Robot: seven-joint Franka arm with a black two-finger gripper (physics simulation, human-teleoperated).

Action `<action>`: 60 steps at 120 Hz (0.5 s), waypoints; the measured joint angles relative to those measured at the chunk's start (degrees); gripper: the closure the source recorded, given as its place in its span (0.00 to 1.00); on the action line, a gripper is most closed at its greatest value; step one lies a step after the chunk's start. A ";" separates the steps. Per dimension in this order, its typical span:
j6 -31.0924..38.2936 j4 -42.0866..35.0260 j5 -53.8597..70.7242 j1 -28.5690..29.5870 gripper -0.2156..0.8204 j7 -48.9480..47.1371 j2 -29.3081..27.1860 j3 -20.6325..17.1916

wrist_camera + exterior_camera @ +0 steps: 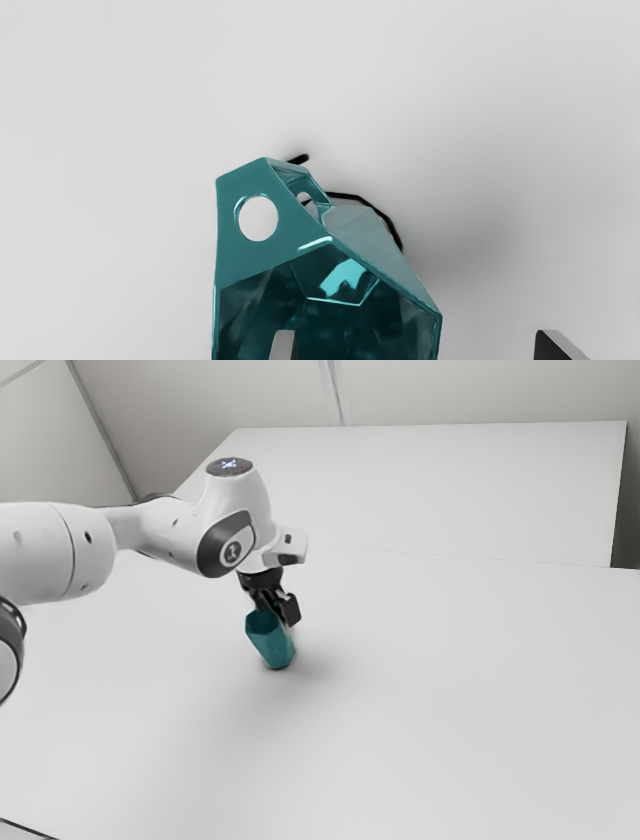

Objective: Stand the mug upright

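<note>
The arm [170,532] reaches in from the exterior view's left, gripper [279,616] slanting down, fingers apart, one at the tilted mug [273,642]'s mouth, one outside.

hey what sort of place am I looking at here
Probably a simulated robotics lab: a white robot arm reaches over a plain white table with a teal mug, and pale walls stand behind.
</note>
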 joint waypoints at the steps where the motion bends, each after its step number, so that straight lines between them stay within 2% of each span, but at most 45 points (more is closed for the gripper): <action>1: -0.15 0.18 0.00 0.02 0.29 -0.03 -0.20 0.01; 30: -7.53 8.38 0.07 0.77 0.23 -0.82 -4.01 0.81; 60: -18.11 19.08 0.04 1.37 0.22 -1.09 -4.78 2.00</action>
